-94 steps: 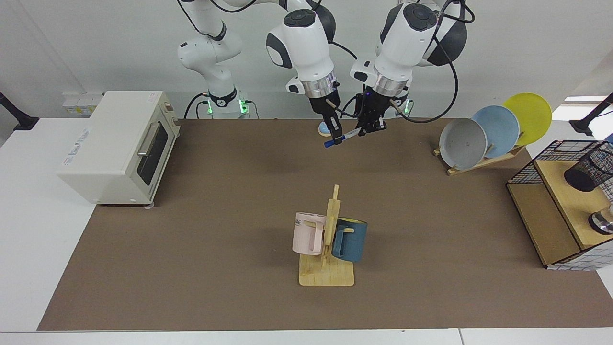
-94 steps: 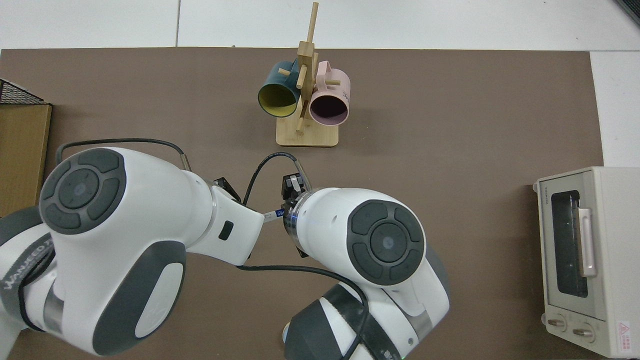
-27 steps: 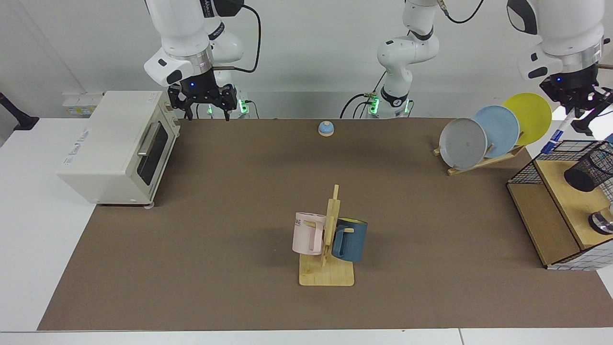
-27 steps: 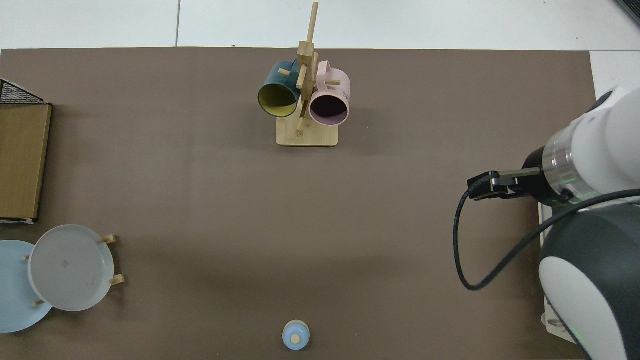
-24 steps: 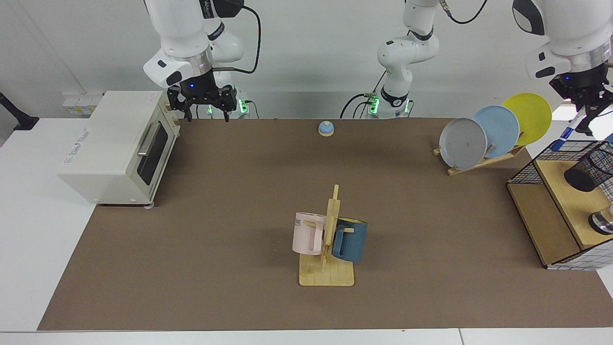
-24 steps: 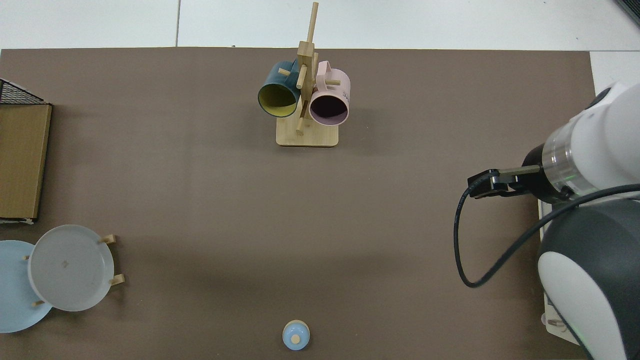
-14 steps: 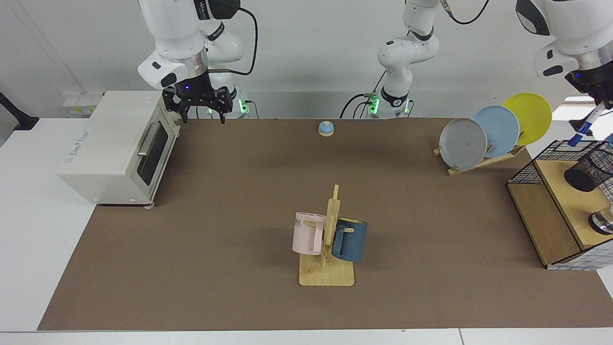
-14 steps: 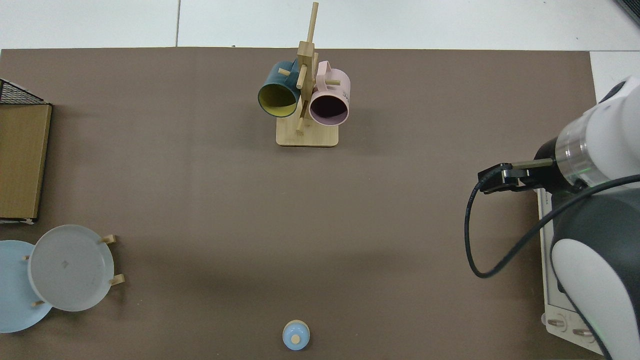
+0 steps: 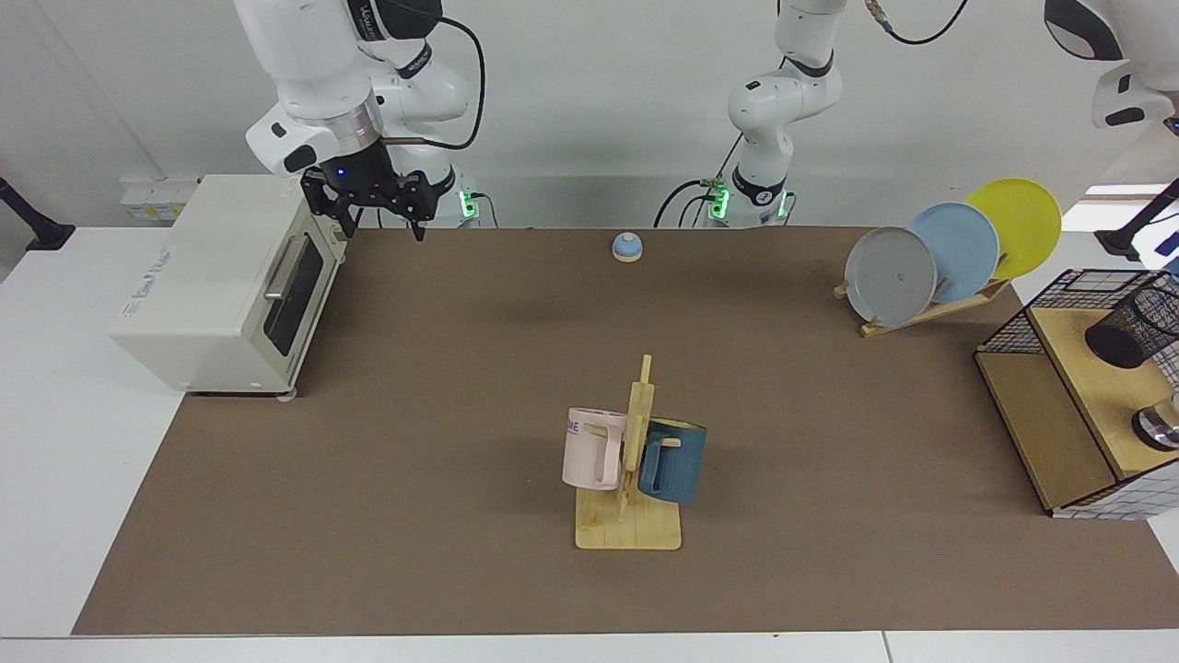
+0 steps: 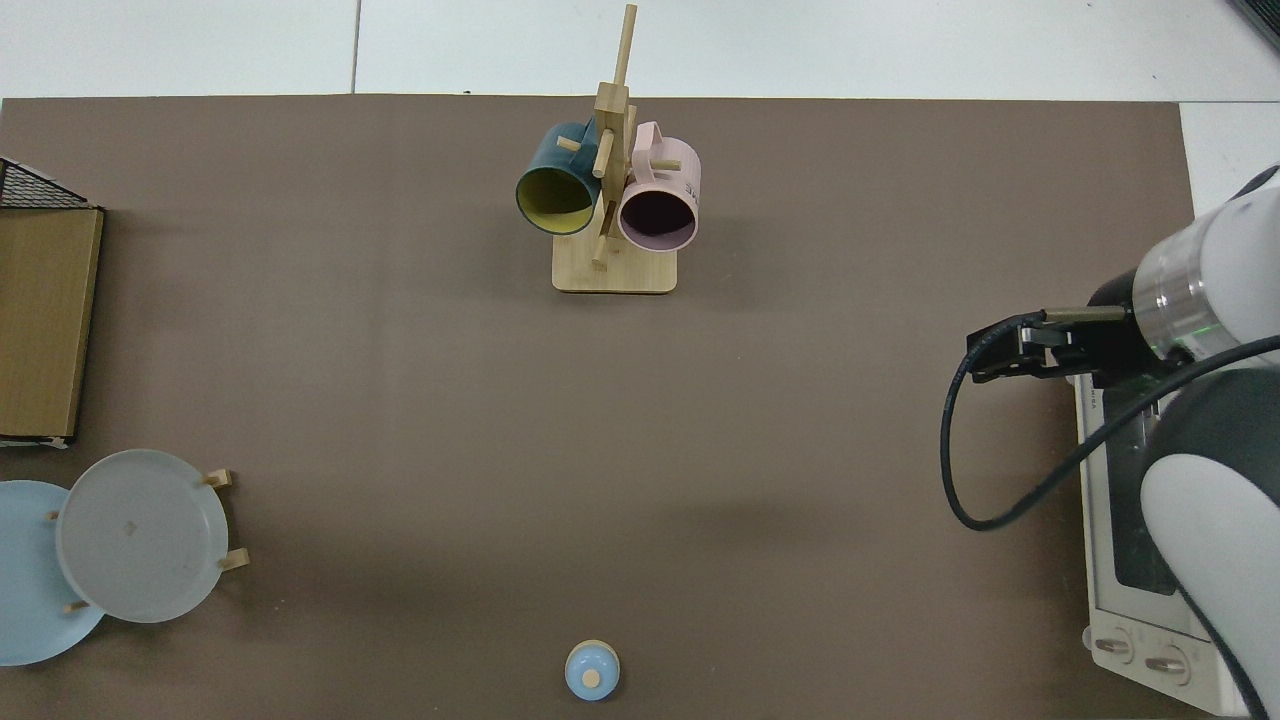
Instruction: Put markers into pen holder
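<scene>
Jaws, right gripper (image 9: 381,219): stood wide apart, with nothing between them.
Right gripper position: hung above the table's far edge, just beside the top corner of the toaster oven (image 9: 221,276); this arm had moved aside.
Jaws, left gripper: out of frame; only part of the left arm (image 9: 1128,83) showed at the facing view's upper right corner.
Marker: whether it was still held in the left gripper could not be told.
Pen holder (image 9: 1131,324): stood on the wooden shelf (image 9: 1059,345) at the facing view's right edge, dark mouth toward the camera, near a steel container (image 9: 1161,425).
Handling, marker (judgement): probably light, stiff and smooth; a grip across the barrel's middle should limit swivel.
Handling, pen holder (judgement): light mesh; a sideways knock might tip it, so entry should be straight down into the mouth.
</scene>
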`<state>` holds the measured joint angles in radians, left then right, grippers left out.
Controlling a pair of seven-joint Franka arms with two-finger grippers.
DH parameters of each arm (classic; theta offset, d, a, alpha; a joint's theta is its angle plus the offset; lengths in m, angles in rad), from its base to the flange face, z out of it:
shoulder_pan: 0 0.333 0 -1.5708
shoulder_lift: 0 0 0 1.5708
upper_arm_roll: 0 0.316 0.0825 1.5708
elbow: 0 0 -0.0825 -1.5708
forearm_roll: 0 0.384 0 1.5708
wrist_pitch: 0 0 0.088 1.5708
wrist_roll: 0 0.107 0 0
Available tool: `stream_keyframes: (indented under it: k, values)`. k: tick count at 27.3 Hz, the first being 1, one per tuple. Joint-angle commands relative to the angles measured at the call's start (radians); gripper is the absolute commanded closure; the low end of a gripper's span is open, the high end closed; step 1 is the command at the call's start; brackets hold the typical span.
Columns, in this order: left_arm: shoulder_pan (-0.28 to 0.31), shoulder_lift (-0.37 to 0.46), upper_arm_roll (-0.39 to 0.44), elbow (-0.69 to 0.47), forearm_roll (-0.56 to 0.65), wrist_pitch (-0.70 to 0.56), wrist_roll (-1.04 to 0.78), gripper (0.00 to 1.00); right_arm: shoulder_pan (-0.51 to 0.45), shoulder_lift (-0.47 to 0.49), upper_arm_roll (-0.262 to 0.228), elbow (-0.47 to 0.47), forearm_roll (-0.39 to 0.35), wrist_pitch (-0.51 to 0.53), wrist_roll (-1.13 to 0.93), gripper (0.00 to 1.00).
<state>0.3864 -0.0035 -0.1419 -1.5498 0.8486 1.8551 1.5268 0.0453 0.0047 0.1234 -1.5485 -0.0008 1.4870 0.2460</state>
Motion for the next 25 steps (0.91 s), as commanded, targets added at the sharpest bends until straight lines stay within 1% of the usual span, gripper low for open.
stream_keyframes:
  k: [1, 5, 10, 14, 17, 19, 21, 25]
  values:
    - [0.009, 0.062, -0.001, 0.071, 0.041, 0.016, 0.098, 1.0, -0.021, -0.005, 0.016, -0.005, 0.025, -0.008, 0.018, 0.0]
    - [0.011, 0.097, 0.018, 0.077, 0.069, 0.048, 0.116, 1.0, -0.021, -0.005, 0.015, -0.005, 0.024, -0.001, 0.019, 0.0]
    - [0.009, 0.154, 0.068, 0.079, 0.067, 0.114, 0.15, 1.0, -0.022, -0.005, 0.016, -0.007, 0.024, -0.001, 0.018, 0.0]
    - [0.009, 0.166, 0.087, 0.079, 0.069, 0.141, 0.176, 1.0, -0.021, -0.005, 0.016, -0.005, 0.025, 0.001, 0.018, 0.0]
    - [0.012, 0.181, 0.091, 0.082, 0.076, 0.147, 0.191, 1.0, -0.021, -0.005, 0.016, -0.005, 0.025, 0.001, 0.018, 0.0]
    - [0.012, 0.207, 0.093, 0.082, 0.083, 0.148, 0.191, 1.0, -0.021, -0.005, 0.016, -0.005, 0.025, 0.001, 0.018, 0.0]
    - [0.032, 0.209, 0.091, 0.08, 0.084, 0.157, 0.194, 1.0, -0.021, -0.005, 0.016, -0.005, 0.025, 0.001, 0.018, 0.0]
    - [0.037, 0.208, 0.091, 0.073, 0.087, 0.156, 0.233, 1.0, -0.021, -0.005, 0.016, -0.005, 0.025, 0.001, 0.018, 0.0]
